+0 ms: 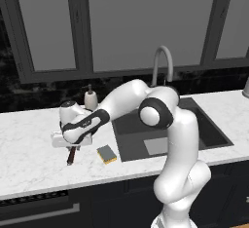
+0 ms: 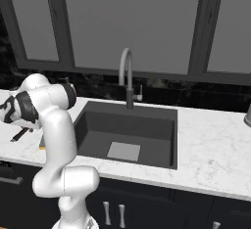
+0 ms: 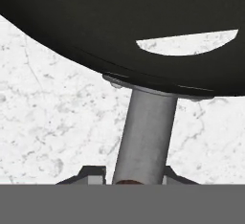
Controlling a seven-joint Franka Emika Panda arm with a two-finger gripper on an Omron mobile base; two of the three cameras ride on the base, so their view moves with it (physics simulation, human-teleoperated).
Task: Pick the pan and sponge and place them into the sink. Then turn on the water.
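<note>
Straddling the pan (image 3: 119,22) handle (image 3: 143,137) just below the bowl, gripper (image 3: 130,180) clamped on it.

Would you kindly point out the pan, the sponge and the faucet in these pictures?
pan (image 3: 119,22): hand view, dark outer wall of the bowl.
sponge (image 1: 106,153): left base view, dark grey-blue top layer.
faucet (image 2: 125,62): right base view, arched grey neck.

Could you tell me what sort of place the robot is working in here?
A rendered home kitchen, most likely: a white marble-look counter holds a recessed dark grey rectangular sink with an arched grey gooseneck faucet, and a beige soap dispenser bottle stands nearby below large dark-framed windows.
</note>
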